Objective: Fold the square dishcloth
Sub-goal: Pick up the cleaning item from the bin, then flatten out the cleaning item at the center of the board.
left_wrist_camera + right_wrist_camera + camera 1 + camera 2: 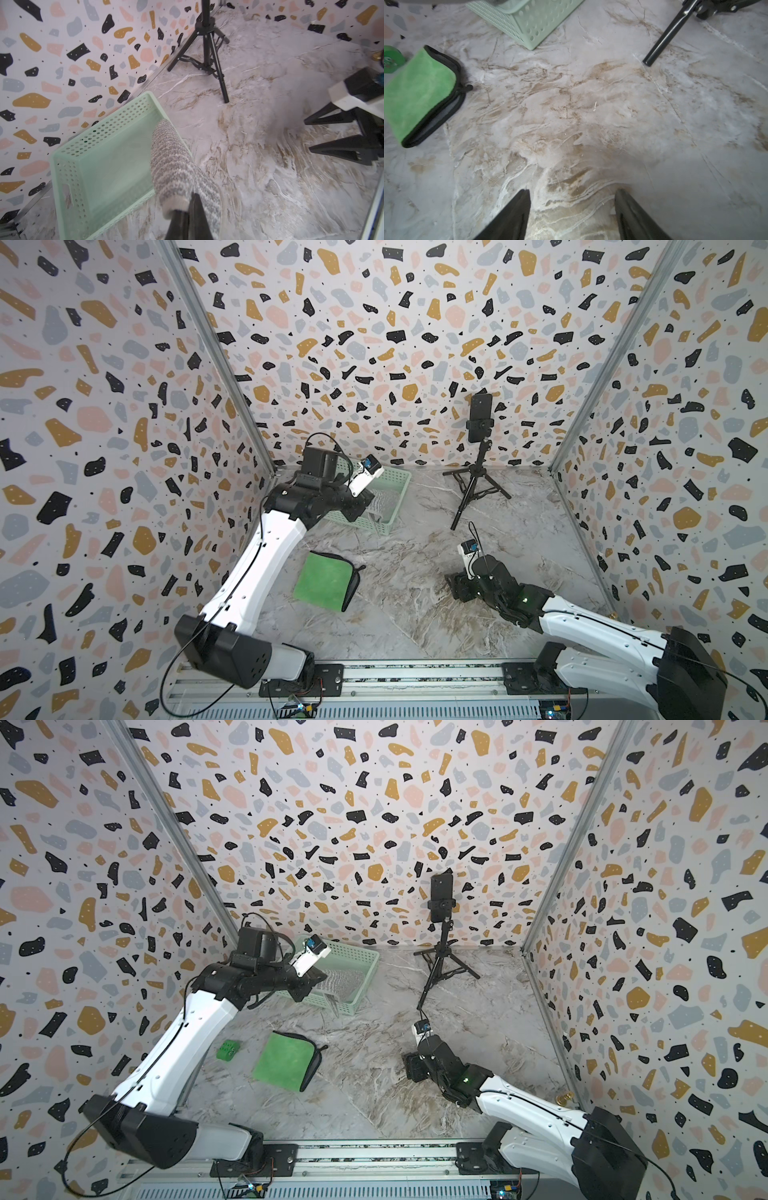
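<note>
Partly over basket (99, 133), grey cloth (174, 166) in left tool (187, 204) (jaws together)

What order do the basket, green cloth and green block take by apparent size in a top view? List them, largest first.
1. Basket, though the left arm hides part of it.
2. Green cloth.
3. Green block, clearly the smallest.

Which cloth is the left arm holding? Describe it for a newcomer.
Find the mint-green basket by the back wall. Draped over its rim is a dishcloth, pinched by the left gripper. It is speckled grey-and-white knit, unlike the bright green cloth folded on the table.
</note>
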